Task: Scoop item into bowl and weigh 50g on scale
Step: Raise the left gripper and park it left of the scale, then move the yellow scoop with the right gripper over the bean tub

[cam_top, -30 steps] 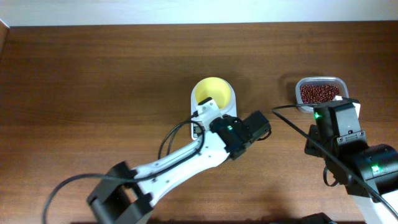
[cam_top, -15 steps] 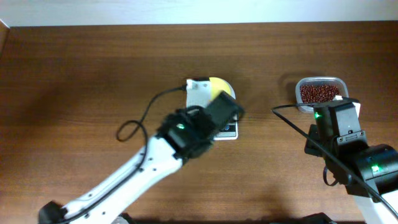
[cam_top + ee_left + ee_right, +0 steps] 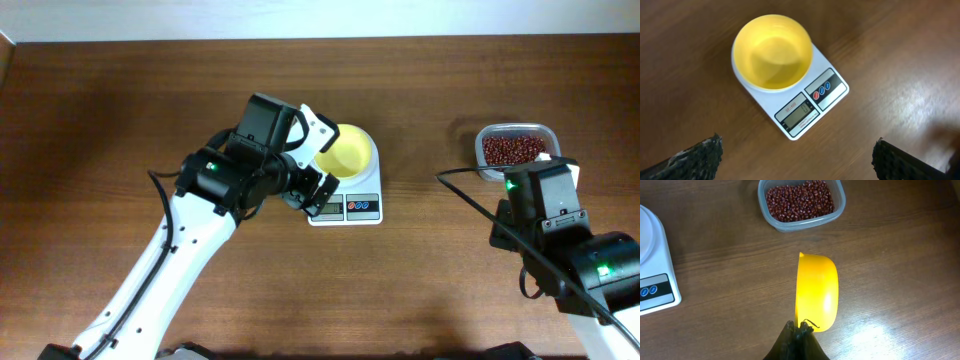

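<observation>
The pale yellow bowl stands empty on the white scale, whose display and red and blue buttons face my left wrist camera. My left gripper hovers open just off the scale's display edge, with only bare table between its fingertips. From overhead the bowl and scale sit mid-table beside the left arm. The dark red-brown beans fill a clear container. My right gripper is shut on a small yellow scoop, held short of that container.
The clear container stands at the table's right, just beyond the right arm. The scale's corner shows at the left of the right wrist view. Brown wooden tabletop surrounds everything.
The left arm has drawn back from over the scale's front to its left. Its gripper, shut before, has opened, and the bowl is still on the scale. The right arm has not moved.
</observation>
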